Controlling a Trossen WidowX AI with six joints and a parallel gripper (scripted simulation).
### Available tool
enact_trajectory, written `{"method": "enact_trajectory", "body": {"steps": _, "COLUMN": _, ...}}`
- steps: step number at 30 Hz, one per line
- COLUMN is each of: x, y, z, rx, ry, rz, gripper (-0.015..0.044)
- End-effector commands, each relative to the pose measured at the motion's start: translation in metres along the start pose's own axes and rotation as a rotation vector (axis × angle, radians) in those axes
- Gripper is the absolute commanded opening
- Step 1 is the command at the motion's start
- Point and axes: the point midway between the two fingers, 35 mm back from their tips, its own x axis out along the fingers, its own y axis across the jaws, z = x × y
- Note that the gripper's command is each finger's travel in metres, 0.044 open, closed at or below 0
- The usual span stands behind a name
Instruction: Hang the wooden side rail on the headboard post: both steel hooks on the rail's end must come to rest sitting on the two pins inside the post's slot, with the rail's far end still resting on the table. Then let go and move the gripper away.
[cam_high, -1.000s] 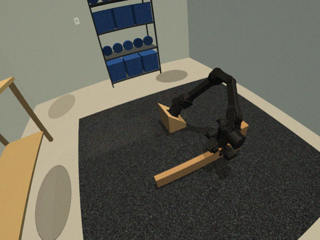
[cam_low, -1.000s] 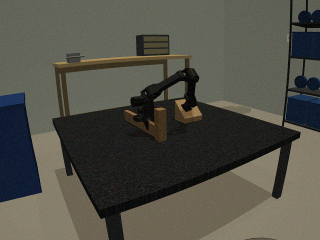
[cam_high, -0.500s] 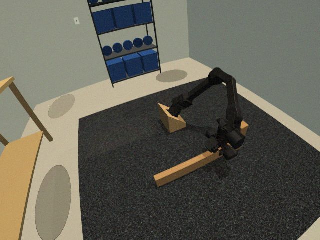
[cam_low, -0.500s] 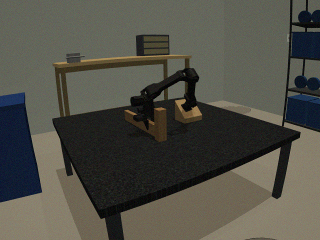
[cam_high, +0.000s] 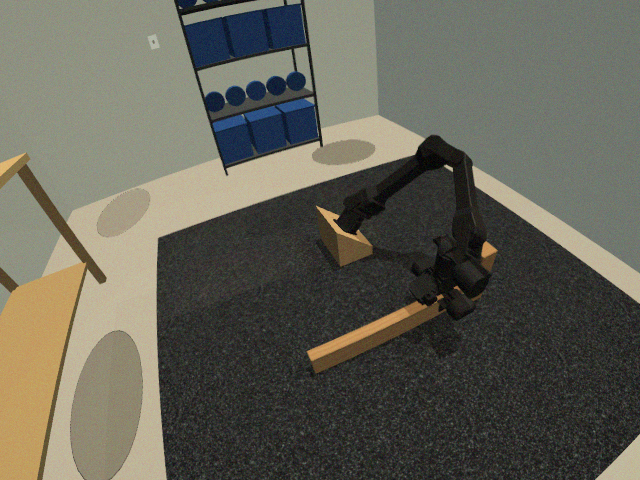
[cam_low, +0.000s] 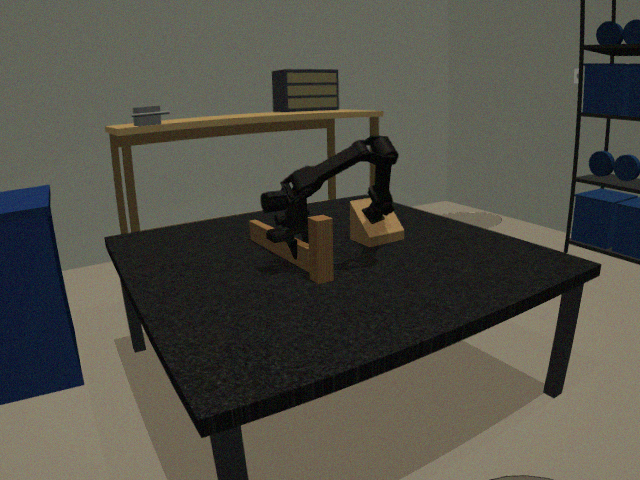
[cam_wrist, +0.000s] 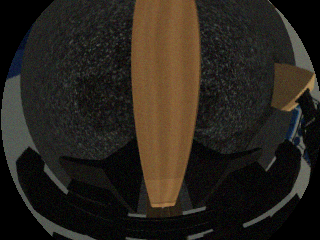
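Note:
The wooden side rail (cam_high: 361, 333) (cam_low: 273, 243) (cam_wrist: 165, 90) is a long, light-brown bar. Its far end appears to rest on the table (cam_high: 248, 413) (cam_low: 413, 289); its other end meets or nearly meets the post. The headboard post (cam_high: 488, 254) (cam_low: 321, 250) stands upright on the table, partly behind the arm in the top view. My gripper (cam_high: 442, 303) (cam_low: 298, 241) (cam_wrist: 160, 133) is shut on the rail from above, close to the post, one finger on each side. The steel hooks, the slot and its pins are hidden, so their seating cannot be told.
A wooden wedge block (cam_high: 353, 251) (cam_low: 371, 236) (cam_wrist: 291, 85) carries the arm's base beside the rail. A shelf rack with blue boxes (cam_high: 206, 41) stands beyond the table. A wooden bench (cam_low: 232, 119) is behind it, and a blue cabinet (cam_low: 36, 299) is at the left in the exterior view.

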Motion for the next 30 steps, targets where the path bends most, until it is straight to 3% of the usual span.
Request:
{"method": "enact_trajectory", "body": {"steps": 1, "x": -0.0068, "y": 0.0017, "z": 0.0011, "rx": 0.007, "ry": -0.003, "rz": 0.015, "gripper": 0.0}}
{"method": "enact_trajectory", "body": {"steps": 30, "x": -0.0117, "y": 0.0016, "z": 0.0011, "rx": 0.007, "ry": -0.003, "rz": 0.014, "gripper": 0.0}}
